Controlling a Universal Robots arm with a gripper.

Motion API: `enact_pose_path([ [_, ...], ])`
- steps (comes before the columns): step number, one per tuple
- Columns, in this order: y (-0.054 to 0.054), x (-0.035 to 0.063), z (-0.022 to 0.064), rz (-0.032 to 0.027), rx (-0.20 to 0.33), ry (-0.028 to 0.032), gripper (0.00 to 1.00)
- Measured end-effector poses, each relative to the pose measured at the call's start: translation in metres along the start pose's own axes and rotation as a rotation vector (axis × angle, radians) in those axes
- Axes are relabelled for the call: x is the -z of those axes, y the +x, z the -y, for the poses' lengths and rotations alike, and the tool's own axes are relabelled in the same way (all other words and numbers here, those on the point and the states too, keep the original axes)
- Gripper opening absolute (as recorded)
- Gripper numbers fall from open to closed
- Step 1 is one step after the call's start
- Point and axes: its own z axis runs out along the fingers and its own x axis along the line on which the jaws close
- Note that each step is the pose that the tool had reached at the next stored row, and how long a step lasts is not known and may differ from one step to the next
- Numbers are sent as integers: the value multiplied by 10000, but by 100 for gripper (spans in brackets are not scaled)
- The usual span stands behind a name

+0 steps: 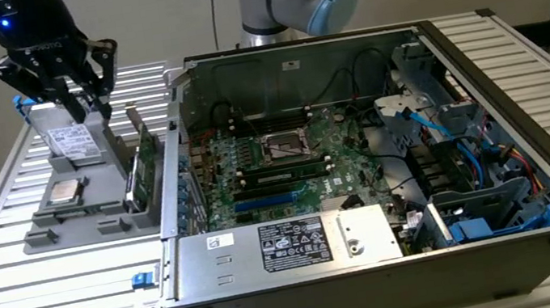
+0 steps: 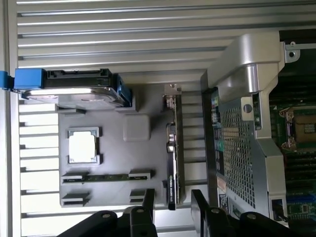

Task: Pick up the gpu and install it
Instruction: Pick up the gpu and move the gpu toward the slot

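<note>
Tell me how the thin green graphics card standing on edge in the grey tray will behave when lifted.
The thin green graphics card is a flat board, so probably stiff and light. It stands on its narrow edge in the grey plastic tray, so a sideways push could tip it.

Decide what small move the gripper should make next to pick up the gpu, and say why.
Probably lower straight down: the gripper hangs above the grey holder with its fingers open, and the gpu, standing on edge, lines up with the gap between them, not yet touched.
</note>
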Motion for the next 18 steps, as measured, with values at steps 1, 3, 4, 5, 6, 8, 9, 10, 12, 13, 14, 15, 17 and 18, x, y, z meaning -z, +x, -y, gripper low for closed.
enact_pose_path([
  [1, 17, -10, 1, 51, 2, -5, 42],
  [3, 40, -29, 5, 135, 5, -29, 42],
  [4, 46, -36, 6, 177, 7, -60, 42],
  [5, 48, -45, 12, 194, 7, -108, 42],
  [6, 50, -58, 17, 202, 4, -150, 42],
  [8, 53, -93, 20, 203, 3, -164, 42],
  [9, 54, -112, 21, 202, 2, -164, 42],
  [10, 54, -130, 22, 202, 2, -164, 42],
  [12, 55, -167, 24, 203, 3, -165, 42],
  [13, 56, -184, 25, 203, 3, -165, 42],
  [14, 57, -203, 26, 202, 3, -165, 42],
  [15, 57, -221, 26, 202, 3, -165, 42],
  [17, 58, -257, 28, 202, 3, -165, 42],
  [18, 59, -276, 28, 203, 3, -165, 42],
])
